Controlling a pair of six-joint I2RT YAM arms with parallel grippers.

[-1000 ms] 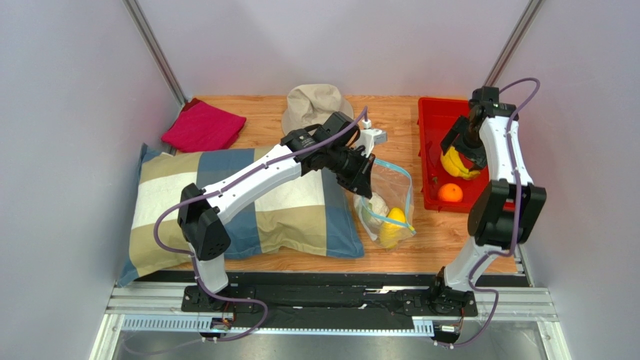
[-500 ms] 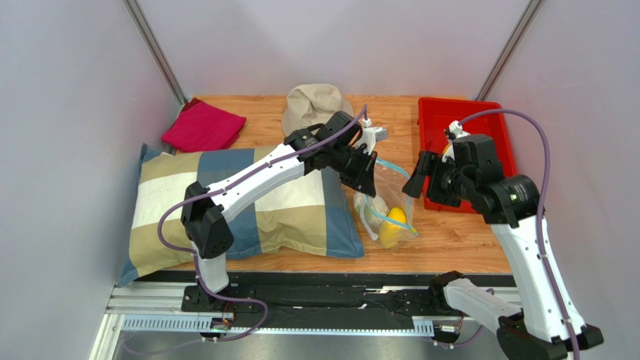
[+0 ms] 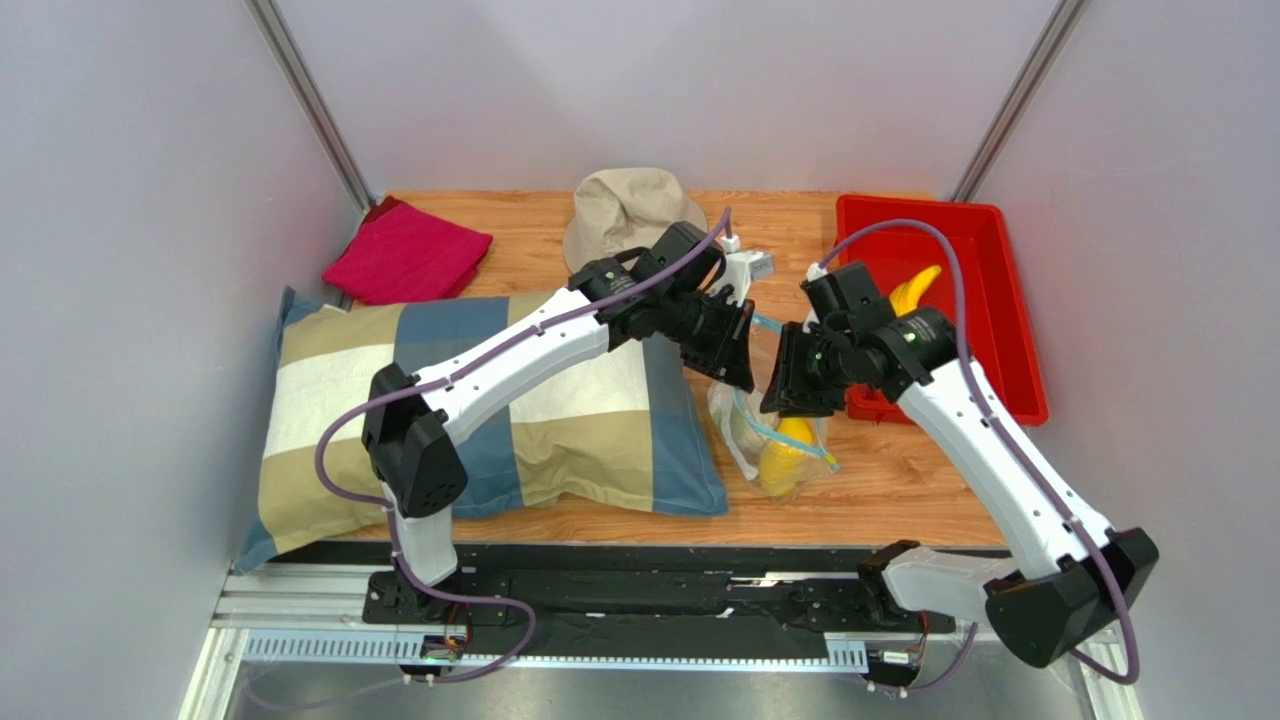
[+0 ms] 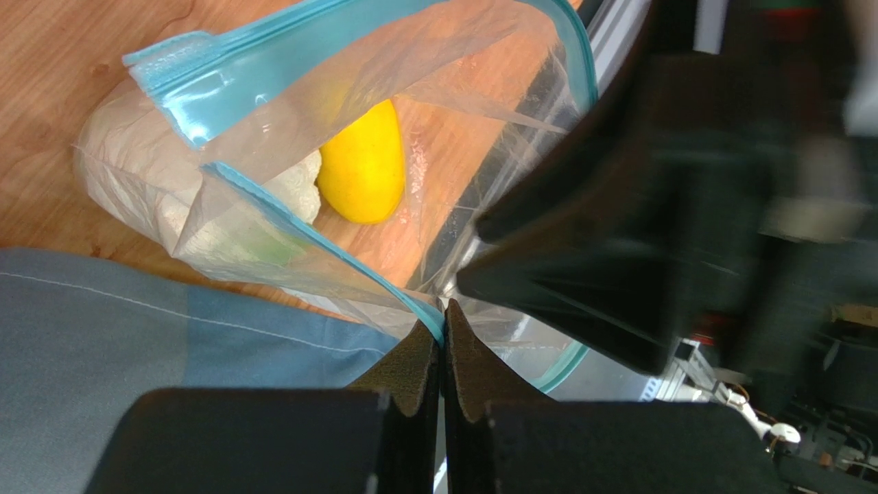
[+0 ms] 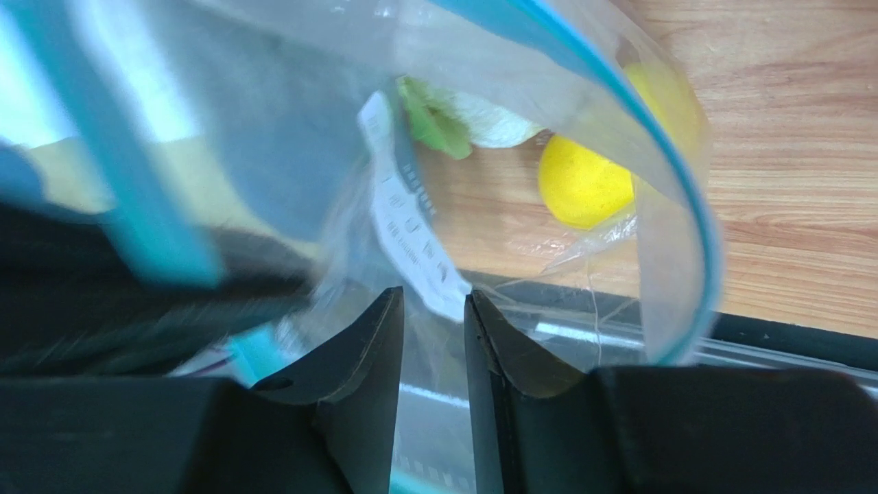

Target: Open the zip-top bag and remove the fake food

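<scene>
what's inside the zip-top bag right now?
A yellow oval fruit and a white-and-green cauliflower lie inside the zip-top bag. Folded, glary plastic hides the rest of the interior, so other pieces cannot be ruled out.

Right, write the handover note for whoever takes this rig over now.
Left gripper: shut on the blue rim of the zip-top bag, holding its mouth open.
Right gripper: fingers narrowly apart at the bag mouth, nothing visibly held.
Done: bag is open; the banana lies in the red tray.
Left: the yellow fruit and the cauliflower are inside the bag; take them out.
</scene>
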